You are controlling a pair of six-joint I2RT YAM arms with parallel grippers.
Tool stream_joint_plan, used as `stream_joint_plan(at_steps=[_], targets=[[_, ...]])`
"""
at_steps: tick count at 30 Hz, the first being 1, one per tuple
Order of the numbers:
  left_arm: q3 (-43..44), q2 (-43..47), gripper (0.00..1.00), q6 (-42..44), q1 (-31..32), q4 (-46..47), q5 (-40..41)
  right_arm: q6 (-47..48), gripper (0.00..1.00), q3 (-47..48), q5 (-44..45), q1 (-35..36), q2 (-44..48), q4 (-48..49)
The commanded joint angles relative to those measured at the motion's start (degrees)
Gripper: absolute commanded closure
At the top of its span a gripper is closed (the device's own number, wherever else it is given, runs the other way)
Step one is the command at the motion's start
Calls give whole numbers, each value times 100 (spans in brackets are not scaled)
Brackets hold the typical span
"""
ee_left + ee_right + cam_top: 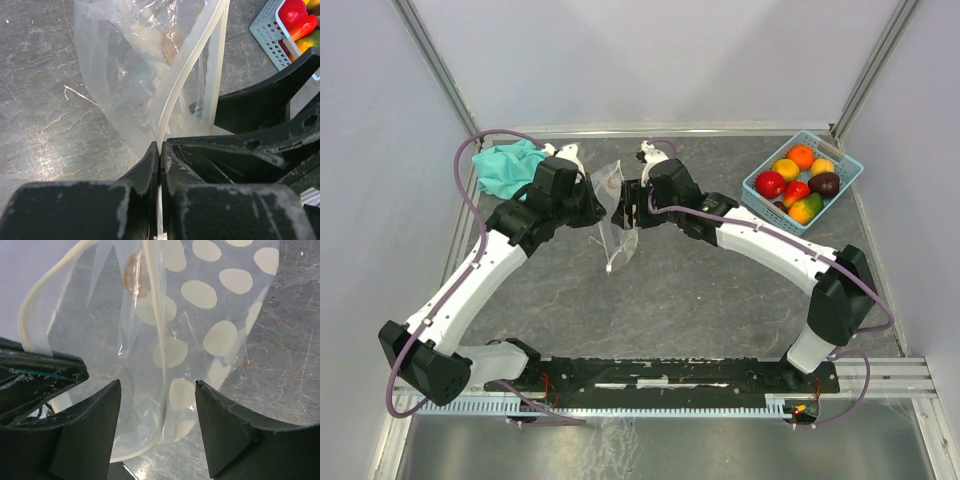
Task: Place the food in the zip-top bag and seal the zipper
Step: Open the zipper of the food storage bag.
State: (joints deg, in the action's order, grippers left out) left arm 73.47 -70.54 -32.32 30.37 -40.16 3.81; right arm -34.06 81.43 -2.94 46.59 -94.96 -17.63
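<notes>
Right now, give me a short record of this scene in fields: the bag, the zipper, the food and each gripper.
bag: zip-top bag, clear with white dots, held between the two grippers
zipper: zipper pinched partway along one side
left gripper: left gripper shut on the zipper
right gripper: right gripper open, bag wall between its fingers
food: toy fruits piled in the basket, far right
bag contents: cannot tell; a small brownish round patch shows through the plastic
other: teal cloth at far left
</notes>
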Motion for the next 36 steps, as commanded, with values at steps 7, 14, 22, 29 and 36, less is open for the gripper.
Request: stream_joint_plan(at_steps=[7, 14, 22, 29, 36], targets=[[347, 119, 97, 48, 22, -145, 250, 162, 74, 590, 258, -132, -267, -348], [561, -35, 97, 298, 22, -608, 791, 519, 98, 1307, 1649, -52, -507, -1877], [543, -149, 93, 384, 25, -558, 729, 470, 98, 1562, 2311, 134, -613, -2174], [-8, -125, 60, 12, 24, 211, -8, 53, 98, 1453, 2019, 139, -559, -1839], [-483, -78, 45, -359, 110, 675, -119, -179, 98, 1246, 1768, 140, -489, -1566]])
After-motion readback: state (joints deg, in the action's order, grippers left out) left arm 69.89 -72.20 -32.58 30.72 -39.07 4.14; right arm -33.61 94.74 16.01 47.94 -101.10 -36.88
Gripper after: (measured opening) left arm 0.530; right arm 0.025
